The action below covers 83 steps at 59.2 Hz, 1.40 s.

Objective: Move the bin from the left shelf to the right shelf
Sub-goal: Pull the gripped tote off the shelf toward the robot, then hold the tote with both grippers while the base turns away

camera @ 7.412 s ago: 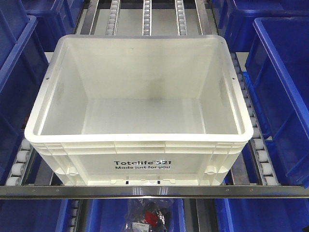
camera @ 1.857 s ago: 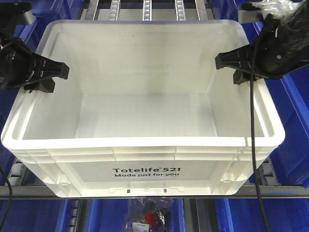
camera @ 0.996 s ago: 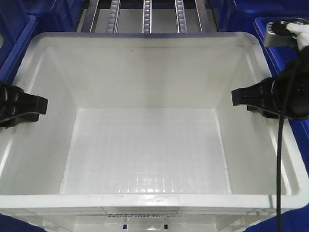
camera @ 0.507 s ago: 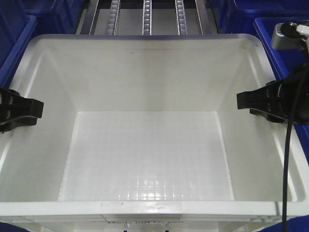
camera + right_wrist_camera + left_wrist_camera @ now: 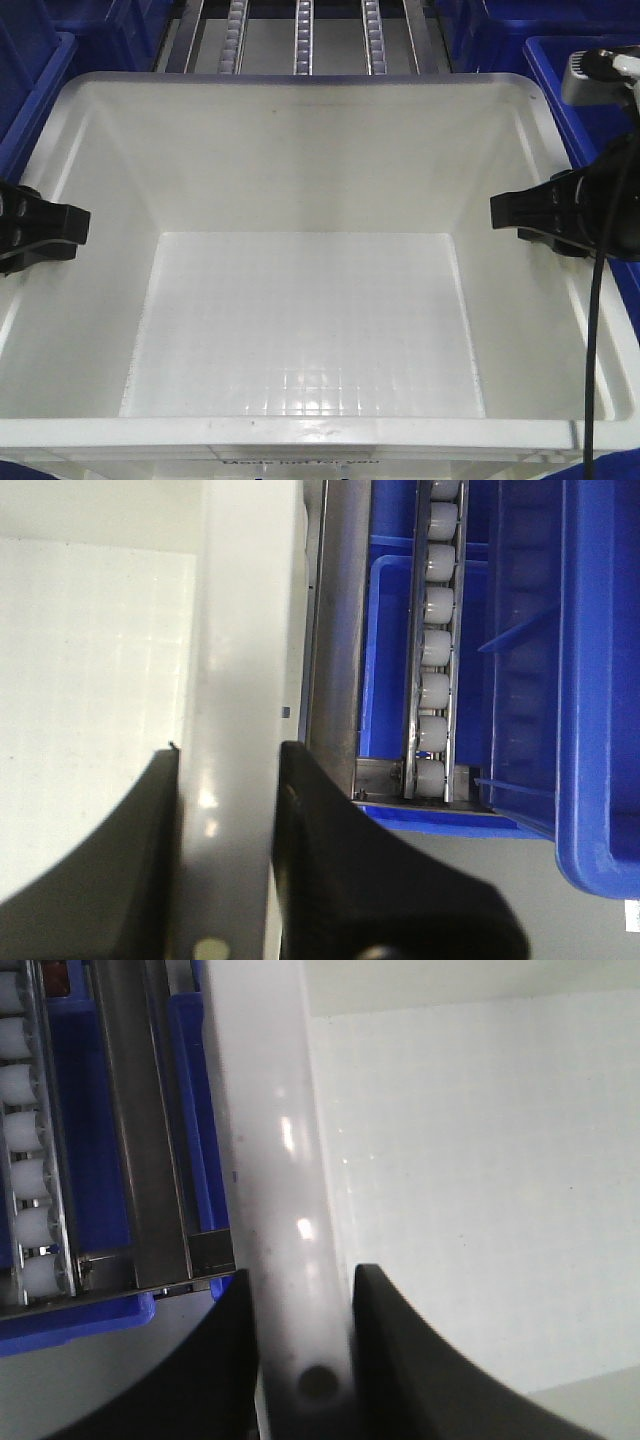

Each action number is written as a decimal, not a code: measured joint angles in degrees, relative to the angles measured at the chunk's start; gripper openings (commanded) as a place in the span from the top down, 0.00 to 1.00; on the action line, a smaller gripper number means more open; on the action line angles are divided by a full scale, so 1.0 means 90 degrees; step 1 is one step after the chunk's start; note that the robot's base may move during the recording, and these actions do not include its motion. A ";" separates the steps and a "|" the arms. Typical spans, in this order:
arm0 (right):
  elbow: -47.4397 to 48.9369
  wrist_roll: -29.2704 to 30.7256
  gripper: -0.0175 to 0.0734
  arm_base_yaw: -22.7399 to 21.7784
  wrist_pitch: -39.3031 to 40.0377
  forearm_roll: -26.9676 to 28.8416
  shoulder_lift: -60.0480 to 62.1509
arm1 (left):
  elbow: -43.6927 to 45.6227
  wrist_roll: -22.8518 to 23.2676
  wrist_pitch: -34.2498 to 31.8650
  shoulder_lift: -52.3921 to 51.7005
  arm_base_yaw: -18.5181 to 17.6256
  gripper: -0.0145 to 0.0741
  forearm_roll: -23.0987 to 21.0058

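Observation:
The white bin [image 5: 300, 330] fills the front view, empty, with its grid floor showing. My left gripper [image 5: 60, 228] is shut on the bin's left wall at the rim. In the left wrist view the left gripper [image 5: 300, 1272] has one black finger on each side of the white rim [image 5: 270, 1140]. My right gripper [image 5: 510, 210] is shut on the right wall. The right wrist view shows the right gripper [image 5: 228, 748] clamping the rim [image 5: 240, 620] the same way. The print on the bin's front side sits at the bottom edge, mostly cut off.
Roller rails [image 5: 303, 40] of the shelf run away behind the bin. Dark blue bins stand at the far left [image 5: 30, 80] and right [image 5: 590, 70]. Beside the bin's walls are more rollers [image 5: 25, 1160] [image 5: 435, 630], steel shelf frame [image 5: 150, 1160] and a blue bin [image 5: 600, 680].
Earlier the bin sat on the rollers with no grippers in view. Both grippers then closed on its side walls and it came toward the camera. Over the last half second nothing visibly moved.

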<state>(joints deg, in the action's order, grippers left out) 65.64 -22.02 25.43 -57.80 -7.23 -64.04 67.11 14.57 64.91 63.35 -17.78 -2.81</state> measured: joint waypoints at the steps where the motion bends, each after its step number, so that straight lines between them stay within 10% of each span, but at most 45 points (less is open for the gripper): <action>1: 0.0000 0.0000 0.79 0.0000 0.0000 0.0000 0.0000 | 0.0000 0.0000 0.0000 0.0000 0.0000 0.84 0.0000; 83: 0.0000 0.0000 0.79 0.0021 -0.0030 0.0009 0.0000 | 0.0000 0.0000 0.0081 -0.0007 0.0000 0.84 -0.0013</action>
<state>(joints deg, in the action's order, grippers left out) 65.64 -22.02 25.61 -58.08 -7.14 -64.04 67.11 14.57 65.63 63.29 -17.78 -2.93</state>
